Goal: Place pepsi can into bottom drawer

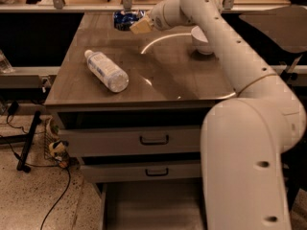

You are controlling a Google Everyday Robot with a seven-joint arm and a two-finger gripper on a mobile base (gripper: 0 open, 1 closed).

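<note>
The pepsi can (123, 19) is dark blue with white markings and is held on its side in the air above the far part of the cabinet top. My gripper (137, 27) is at the can's right side, holding it, with the white arm reaching in from the right. The bottom drawer (148, 207) stands pulled out below, a shallow grey-brown tray with a flat floor; its right part is hidden behind my arm.
A clear plastic water bottle (106, 70) lies on the cabinet top at the left. A white bowl (201, 40) sits at the back right behind the arm. Two shut drawers with dark handles (154, 140) are above the open one. Cables (56, 150) lie on the floor at the left.
</note>
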